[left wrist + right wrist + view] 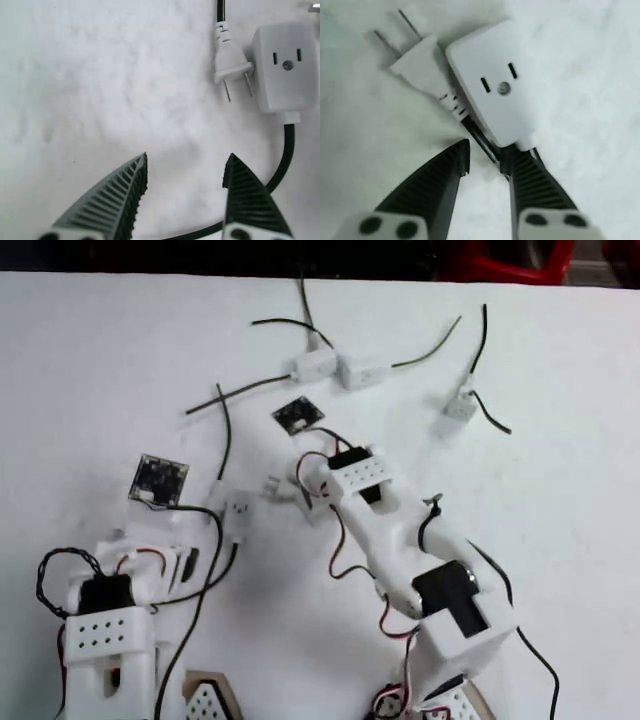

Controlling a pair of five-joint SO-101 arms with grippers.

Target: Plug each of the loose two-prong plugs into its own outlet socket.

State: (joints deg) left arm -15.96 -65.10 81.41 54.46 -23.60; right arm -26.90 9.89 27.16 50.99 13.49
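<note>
In the left wrist view a white two-prong plug [231,60] lies unplugged beside a white outlet socket [286,67], prongs bare. My left gripper [187,160] is open a short way from them, with nothing between its fingers. From above, this socket [238,515] sits just right of the left arm. My right gripper [487,150] is open, and between its fingertips runs the black cord of a second plug [417,62], which lies beside a second socket [495,97], unplugged. From above, that plug [272,488] pokes out left of the right gripper [305,485].
Two more white sockets [335,368] lie end to end at the back of the white table [560,520], another white piece [460,405] to their right. Black cords [225,435] trail loosely about. The arms' wiring hangs near the front edge.
</note>
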